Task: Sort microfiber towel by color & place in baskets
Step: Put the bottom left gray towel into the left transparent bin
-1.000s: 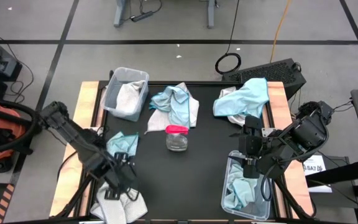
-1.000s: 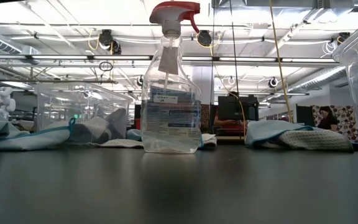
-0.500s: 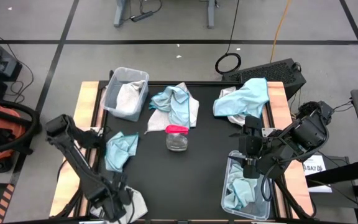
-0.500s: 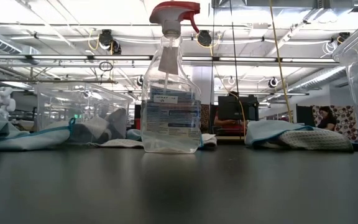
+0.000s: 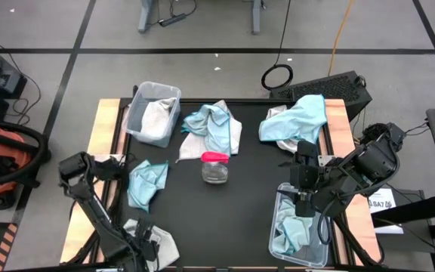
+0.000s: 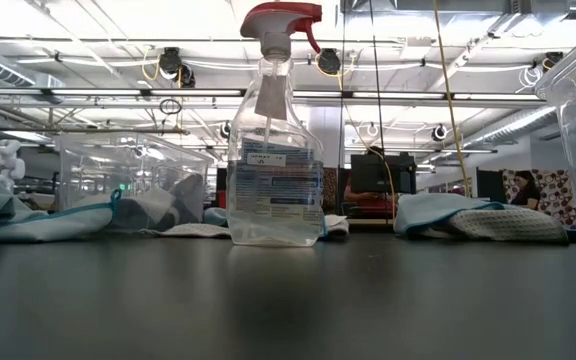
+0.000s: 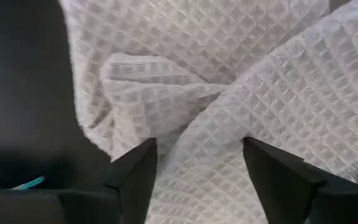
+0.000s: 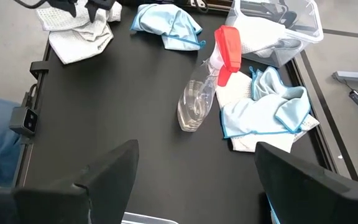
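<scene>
Left wrist view: left hand (image 7: 197,180) open over grey-white towel (image 7: 229,81).

Getting bright, even light from long ceiling lamps (image 6: 118,90) up high. Shining softly off the dark bench (image 6: 288,300), with blurry near ground in the low view. Casting only weak shadows. Showing the grey-white towel (image 7: 229,93) very close, slightly soft. Bending lines near wrist-view edges.
</scene>
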You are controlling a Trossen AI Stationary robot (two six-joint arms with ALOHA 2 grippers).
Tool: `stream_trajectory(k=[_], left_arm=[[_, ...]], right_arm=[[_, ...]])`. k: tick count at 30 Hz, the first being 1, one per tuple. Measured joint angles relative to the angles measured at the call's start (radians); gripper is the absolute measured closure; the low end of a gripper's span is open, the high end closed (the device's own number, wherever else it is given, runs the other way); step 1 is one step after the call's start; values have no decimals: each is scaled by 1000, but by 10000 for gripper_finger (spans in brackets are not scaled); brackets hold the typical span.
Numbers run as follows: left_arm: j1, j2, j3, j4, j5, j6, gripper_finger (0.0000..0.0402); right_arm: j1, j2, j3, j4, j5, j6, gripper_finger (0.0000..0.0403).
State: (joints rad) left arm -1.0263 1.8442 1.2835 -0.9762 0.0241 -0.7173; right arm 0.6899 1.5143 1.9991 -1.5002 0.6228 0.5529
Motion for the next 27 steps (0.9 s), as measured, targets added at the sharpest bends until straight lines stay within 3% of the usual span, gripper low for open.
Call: stream_trajectory(k=[9,13,19,27], left_arm=[[-7,59,0,41,-74,-1,40],[-3,87,2,50,-74,2,33],[-4,124,6,58,-63,54,108],[-1,134,4,67,-53,150,306]], right_arm=[[0,0,0,9,0,1,90],[0,0,0,9,0,4,90],[5,1,0,8,0,11,90],[20,1,0,13,0,11,90]])
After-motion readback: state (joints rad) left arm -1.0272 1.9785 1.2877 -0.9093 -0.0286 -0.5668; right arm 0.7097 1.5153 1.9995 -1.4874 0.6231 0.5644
